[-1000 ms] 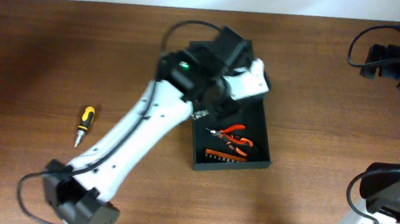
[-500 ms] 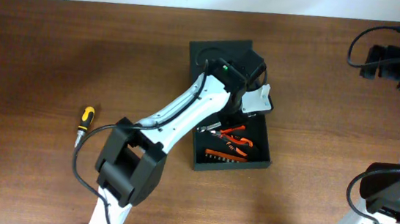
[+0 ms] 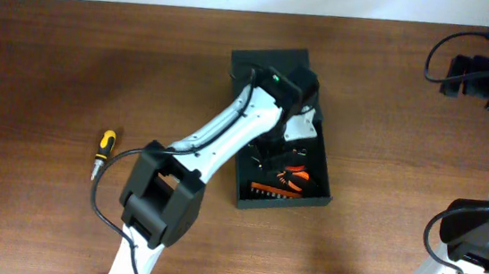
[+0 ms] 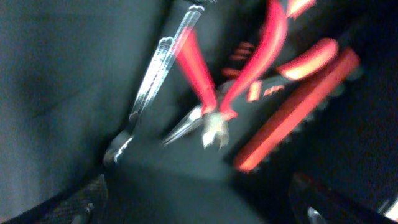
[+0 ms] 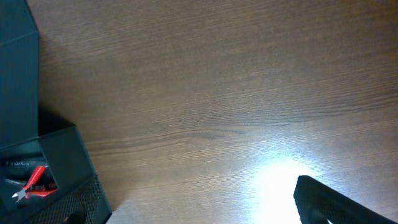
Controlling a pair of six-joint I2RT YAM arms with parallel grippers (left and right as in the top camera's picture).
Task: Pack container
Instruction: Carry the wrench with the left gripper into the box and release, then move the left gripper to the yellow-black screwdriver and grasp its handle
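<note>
Container [image 3: 283,202] is sitting directly beneath the left gripper [image 4: 202,205], lid flap [image 3: 247,65] lying open behind the wrist. Left gripper is hovering inside the tray with fingers [image 4: 84,202] spread wide and nothing between them. Red pliers [image 4: 256,53], orange bit strip [image 4: 292,115] and a silver flat tool [image 4: 157,78] are lying just ahead of the fingertips on the box floor. Judging the cardboard light, matte and non-slippery, with thin walls likely flexing under a pinch. Best hold is probably the flap's free edge. A screwdriver [image 3: 104,146] is waiting on the table [image 5: 217,93], well apart from this gripper, beside its arm. The arm itself is covering the flap, blocking closure. Right gripper [image 3: 459,75] is parked well apart; its fingers are wide apart.
</note>
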